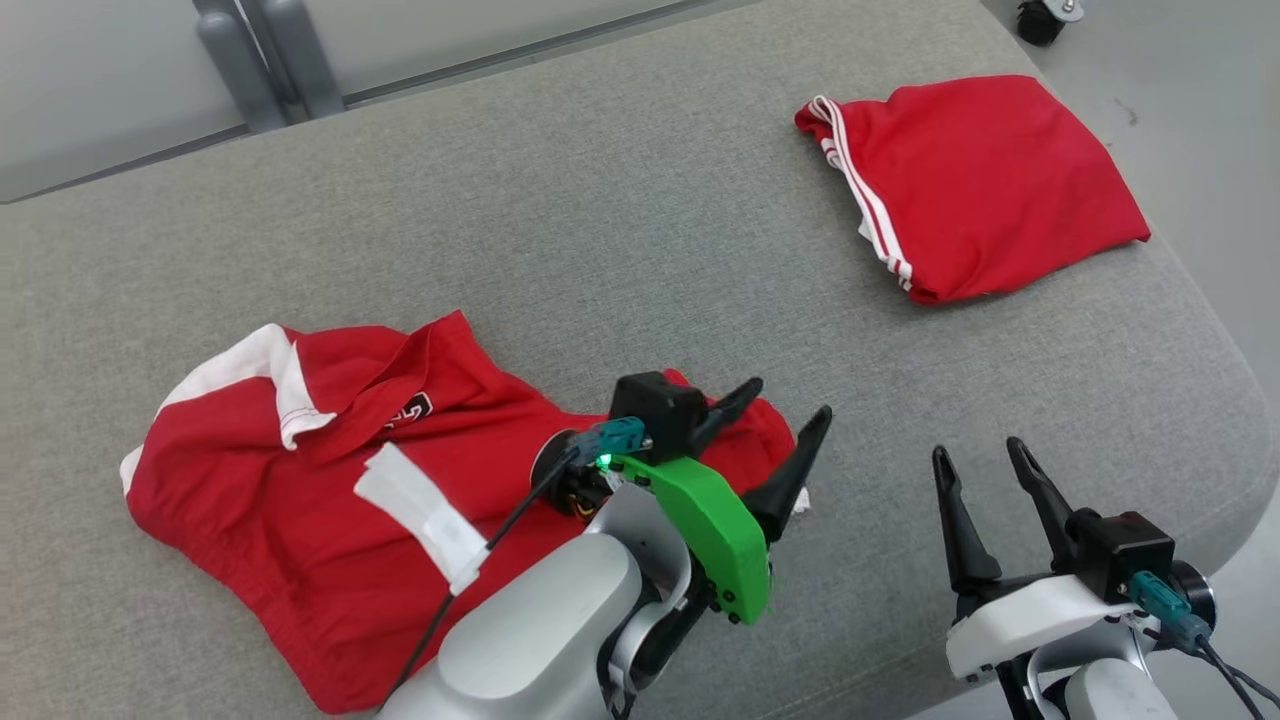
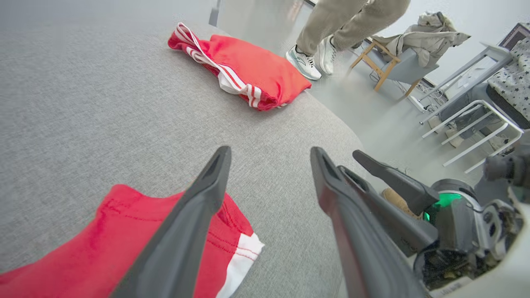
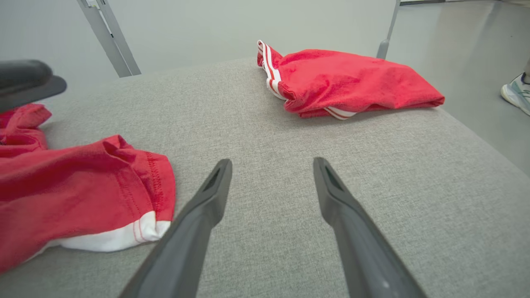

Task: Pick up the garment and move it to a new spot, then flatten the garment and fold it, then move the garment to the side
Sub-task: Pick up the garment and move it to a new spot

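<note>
The garment is red with white trim and lies rumpled on the grey cushioned surface, at the lower left of the head view. My left gripper hovers at its right edge, open, with nothing between the fingers. The left wrist view has the left gripper spread wide over bare cushion, the garment's hem lying under the left finger. Further right, my right gripper is open and empty. In its own view the right gripper points over bare cushion, with the garment to its left.
A second red garment with white stripes lies folded at the far right corner. The cushion rounds off to floor on the right. A person's legs and shoes, a wooden chair and white frames stand beyond.
</note>
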Controlling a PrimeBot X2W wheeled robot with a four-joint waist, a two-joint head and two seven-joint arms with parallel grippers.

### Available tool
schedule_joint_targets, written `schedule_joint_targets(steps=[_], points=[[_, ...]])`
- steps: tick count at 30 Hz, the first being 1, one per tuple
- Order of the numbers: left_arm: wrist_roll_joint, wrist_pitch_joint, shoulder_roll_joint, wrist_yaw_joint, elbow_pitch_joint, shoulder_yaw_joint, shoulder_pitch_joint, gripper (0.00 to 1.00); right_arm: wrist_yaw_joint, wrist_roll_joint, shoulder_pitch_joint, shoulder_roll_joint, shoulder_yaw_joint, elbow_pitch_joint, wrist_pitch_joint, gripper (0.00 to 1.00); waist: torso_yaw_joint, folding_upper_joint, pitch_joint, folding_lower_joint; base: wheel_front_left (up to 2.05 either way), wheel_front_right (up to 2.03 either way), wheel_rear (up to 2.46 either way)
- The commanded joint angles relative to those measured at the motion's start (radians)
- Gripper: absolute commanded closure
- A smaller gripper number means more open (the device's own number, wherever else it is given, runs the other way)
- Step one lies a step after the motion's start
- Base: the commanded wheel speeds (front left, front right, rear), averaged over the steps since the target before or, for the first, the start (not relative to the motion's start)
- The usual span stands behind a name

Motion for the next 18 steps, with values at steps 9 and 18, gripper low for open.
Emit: schedule_joint_targets(steps=[9,18], points=[[0.039,-0.229,0.058,0.133,0.042,0.13,0.117,0.0,-0.001,-0.07,0.047,-0.013,-0.063,-0.126,-0.003,0.0,0.194,-0.0001,-0.172,0.0,0.0,0.0,0.0],[0.225,-0.234,0.15,0.193,-0.151,0.411,0.475,0.0,-0.001,-0.073,0.116,-0.033,-0.191,-0.146,-0.003,0.0,0.304,-0.0001,-0.245,0.0,0.0,0.0,0.0]])
